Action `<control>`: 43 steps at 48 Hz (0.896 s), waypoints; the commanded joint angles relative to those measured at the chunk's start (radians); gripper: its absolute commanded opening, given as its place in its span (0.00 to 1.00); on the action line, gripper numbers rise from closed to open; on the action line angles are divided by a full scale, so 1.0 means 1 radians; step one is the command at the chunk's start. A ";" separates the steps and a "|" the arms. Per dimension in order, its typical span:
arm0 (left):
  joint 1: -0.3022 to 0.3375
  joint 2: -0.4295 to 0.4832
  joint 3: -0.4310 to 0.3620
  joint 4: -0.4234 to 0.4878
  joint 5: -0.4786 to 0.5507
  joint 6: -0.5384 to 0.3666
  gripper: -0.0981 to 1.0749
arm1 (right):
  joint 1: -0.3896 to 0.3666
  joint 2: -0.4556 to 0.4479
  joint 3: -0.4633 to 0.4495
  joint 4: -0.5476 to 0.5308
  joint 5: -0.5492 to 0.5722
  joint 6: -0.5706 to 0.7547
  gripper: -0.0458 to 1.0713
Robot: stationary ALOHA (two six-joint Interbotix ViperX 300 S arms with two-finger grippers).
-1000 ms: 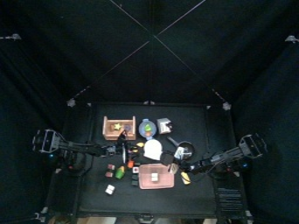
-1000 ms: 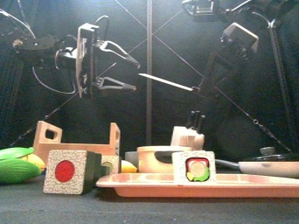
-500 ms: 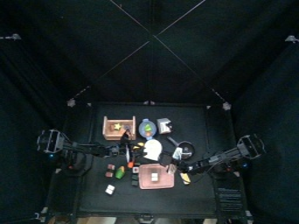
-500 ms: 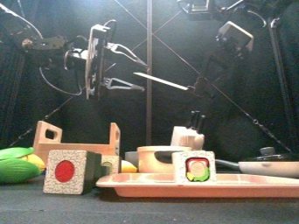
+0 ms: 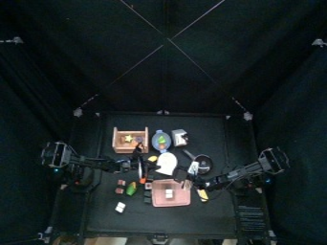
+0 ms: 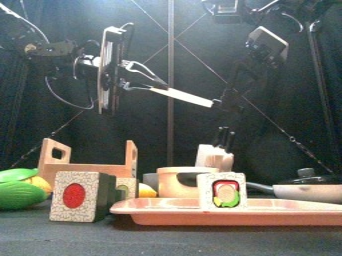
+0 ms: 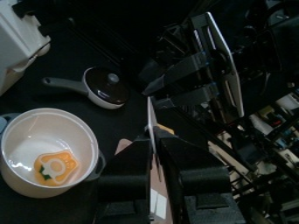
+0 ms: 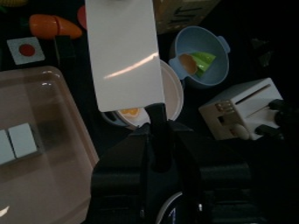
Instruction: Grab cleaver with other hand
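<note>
Two arms meet over the middle of the table, and the cleaver (image 6: 174,95) hangs in the air between them, high above the pink tray (image 6: 160,209) at the table's front edge. From the front you see the pale blade nearly edge-on, sloping down from above the tray's left end toward the space over its middle.

Your right end effector (image 8: 158,144) is pinching the cleaver's dark handle. Its wrist camera shows the handle held between the two jaws, with the wide white blade running straight out ahead of them. Under that blade lie a corner of the tray, a white pot and a blue bowl (image 8: 197,52) with a green piece inside.

Your left end effector (image 7: 160,175) sits around the blade's far part, above the tray's left end. Its wrist camera shows the thin edge of the blade running between its two sides. You cannot tell whether it is already pressing on the metal or is spread a little off it — the dark shapes merge there.

On the tray stands a sushi piece (image 6: 222,190), upright, at about the tray's middle. Just left of the tray stands a cube with a red dot (image 6: 75,195), and behind that a wooden crate (image 6: 83,162). Behind the tray are the white pot (image 6: 181,180) and a white knife block (image 6: 214,155). A lidded pan (image 6: 310,186) sits behind its right end.
</note>
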 commanded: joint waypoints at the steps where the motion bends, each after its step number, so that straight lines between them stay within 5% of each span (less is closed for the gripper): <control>1: 0.002 -0.003 -0.008 0.003 -0.009 0.003 0.47 | 0.000 -0.015 -0.021 0.011 -0.038 0.002 0.59; 17: 0.002 -0.003 0.005 0.005 -0.011 0.011 0.47 | 0.005 -0.035 -0.014 0.055 -0.130 -0.002 0.85; 31: 0.002 -0.003 0.017 0.084 -0.009 0.012 0.46 | 0.002 -0.126 0.026 0.118 -0.147 0.005 0.85; 43: 0.003 -0.003 0.020 0.100 -0.011 0.012 0.46 | -0.052 -0.202 0.069 0.241 -0.279 0.006 0.85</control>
